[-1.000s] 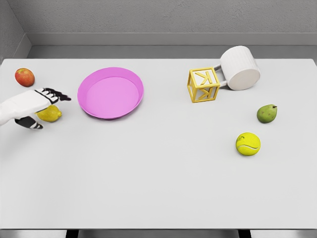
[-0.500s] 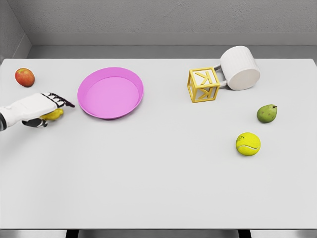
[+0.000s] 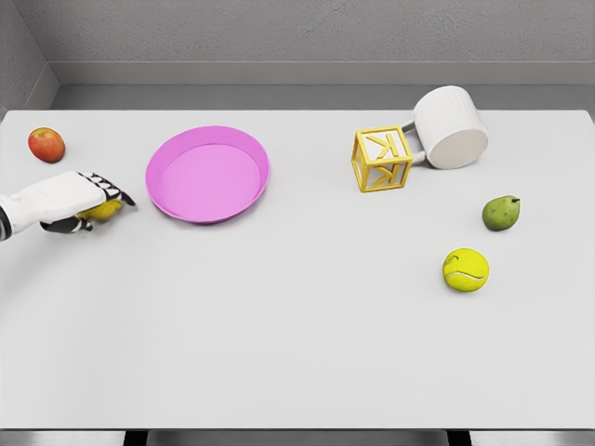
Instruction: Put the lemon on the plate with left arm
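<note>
The yellow lemon [image 3: 110,210] lies at the table's left edge, mostly covered by my white left hand [image 3: 99,213]. The fingers [image 3: 119,196] curl over its top and the thumb sits low on its left side, so the hand is shut on the lemon. Lemon and hand are low, at table level. To the right of the hand, a short gap away, stands the pink plate [image 3: 244,148] with nothing on it. My right arm does not show.
A red apple [image 3: 46,144] sits behind the hand near the left edge. A yellow letter cube [image 3: 382,159] and a tipped white mug [image 3: 450,127] are at the back right. A green pear [image 3: 500,213] and a tennis ball [image 3: 466,270] lie at the right.
My left hand has dropped onto the lemon and its fingers have curled in over it. The lemon shows less than before. Nothing else has moved.
</note>
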### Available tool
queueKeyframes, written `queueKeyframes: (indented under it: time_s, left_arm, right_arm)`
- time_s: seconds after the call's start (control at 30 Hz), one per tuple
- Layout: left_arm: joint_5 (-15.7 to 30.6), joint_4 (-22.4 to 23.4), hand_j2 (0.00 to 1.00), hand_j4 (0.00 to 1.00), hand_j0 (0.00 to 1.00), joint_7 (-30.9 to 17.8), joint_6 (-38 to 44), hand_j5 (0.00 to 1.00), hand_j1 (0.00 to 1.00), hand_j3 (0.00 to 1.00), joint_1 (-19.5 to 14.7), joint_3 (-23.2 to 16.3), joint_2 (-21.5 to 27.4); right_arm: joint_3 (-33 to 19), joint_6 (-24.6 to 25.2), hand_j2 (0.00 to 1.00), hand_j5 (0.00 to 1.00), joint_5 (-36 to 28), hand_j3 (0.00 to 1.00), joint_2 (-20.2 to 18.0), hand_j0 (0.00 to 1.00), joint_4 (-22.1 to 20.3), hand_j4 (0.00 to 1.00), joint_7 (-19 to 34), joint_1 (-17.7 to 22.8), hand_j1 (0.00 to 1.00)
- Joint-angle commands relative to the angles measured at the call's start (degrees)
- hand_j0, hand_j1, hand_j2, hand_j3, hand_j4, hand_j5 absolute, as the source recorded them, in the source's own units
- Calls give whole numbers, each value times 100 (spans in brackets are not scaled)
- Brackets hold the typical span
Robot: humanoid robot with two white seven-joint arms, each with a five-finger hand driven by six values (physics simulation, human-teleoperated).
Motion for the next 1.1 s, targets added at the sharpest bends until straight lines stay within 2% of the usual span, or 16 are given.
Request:
queueKeyframes:
  time_s: [0.0, 0.17, 0.4, 0.57, 0.9, 1.07]
  left_arm:
    - [23, -7, 70, 70, 70, 1, 5, 70, 70, 70, 0, -15, -7]
    - [23, -7, 65, 65, 65, -8, 5, 65, 65, 65, -18, -68, -15]
    - [14, -7, 51, 51, 51, -8, 5, 51, 51, 51, -26, -68, 2]
    - [49, -7, 46, 46, 46, 1, 5, 46, 46, 46, -79, -68, 2]
    - [330, -60, 46, 46, 46, -8, 5, 46, 46, 46, -439, 11, 11]
    - [330, -86, 46, 46, 46, -8, 5, 46, 46, 46, -589, -15, -68]
  right_arm:
    - [6, 0, 100, 100, -1, 100, 0, 100, 2, 100, 3, 0, 100]
    - [6, 0, 100, 100, -1, 100, 0, 100, 2, 100, 3, 0, 100]
    - [-2, 0, 100, 100, -1, 100, 0, 100, -7, 100, -6, 0, 100]
    - [-2, 0, 100, 100, -1, 100, 0, 100, 2, 100, 3, 0, 100]
    - [-2, 0, 100, 100, -1, 100, 0, 100, 2, 100, 3, 0, 100]
    - [-2, 0, 100, 100, -1, 100, 0, 100, 2, 100, -6, 0, 100]
